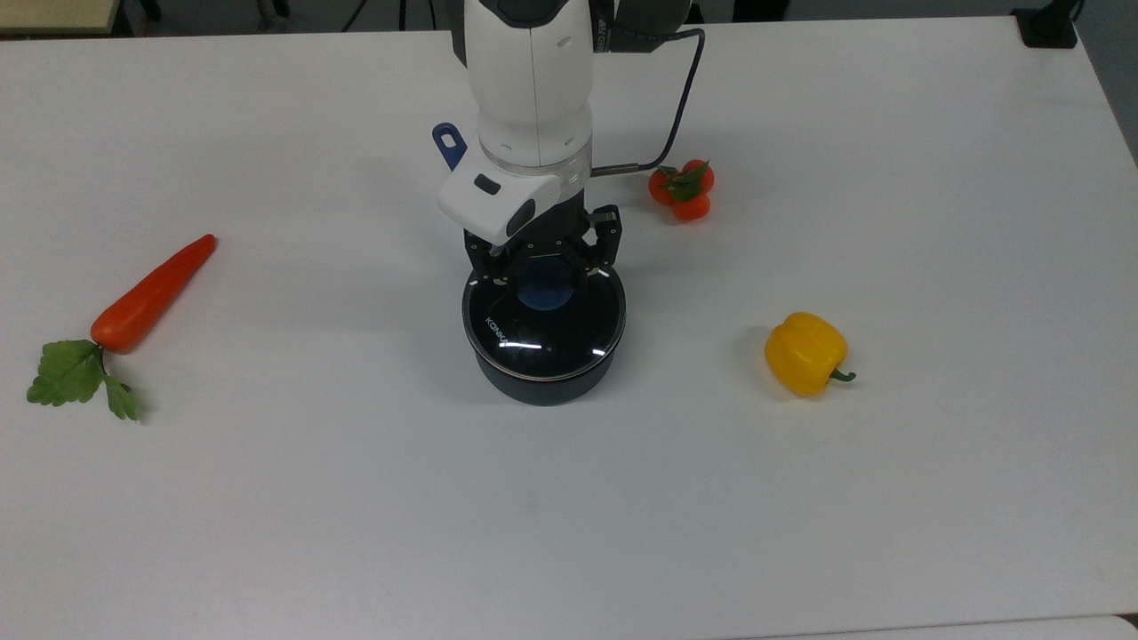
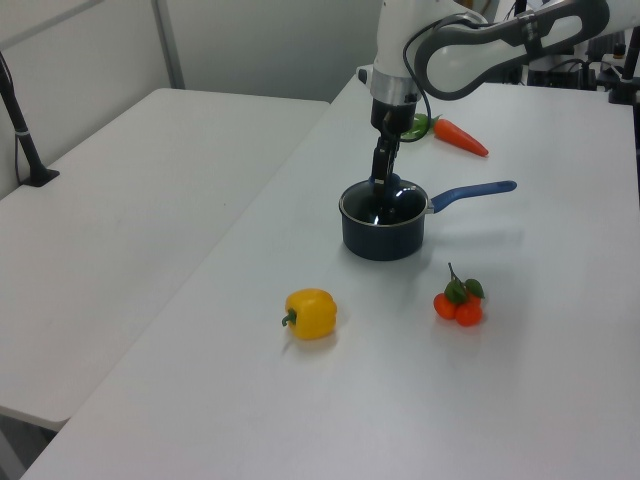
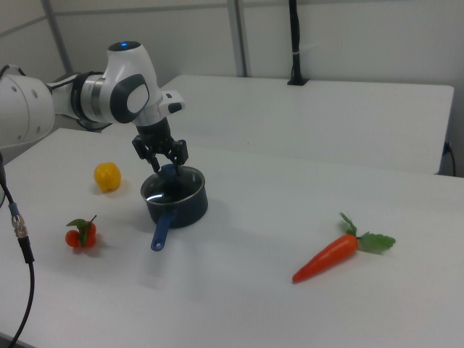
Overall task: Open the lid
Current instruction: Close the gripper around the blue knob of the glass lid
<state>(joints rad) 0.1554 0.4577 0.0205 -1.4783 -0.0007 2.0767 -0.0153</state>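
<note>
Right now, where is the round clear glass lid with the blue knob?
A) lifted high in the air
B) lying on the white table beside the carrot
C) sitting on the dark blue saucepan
C: the round clear glass lid with the blue knob sits on the dark blue saucepan, with the end effector at its knob.

Arm vertical; gripper fingers spread

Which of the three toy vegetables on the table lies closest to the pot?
The cluster of small red tomatoes. It sits just behind the saucepan in the top view, while the carrot and yellow pepper lie farther out.
</note>
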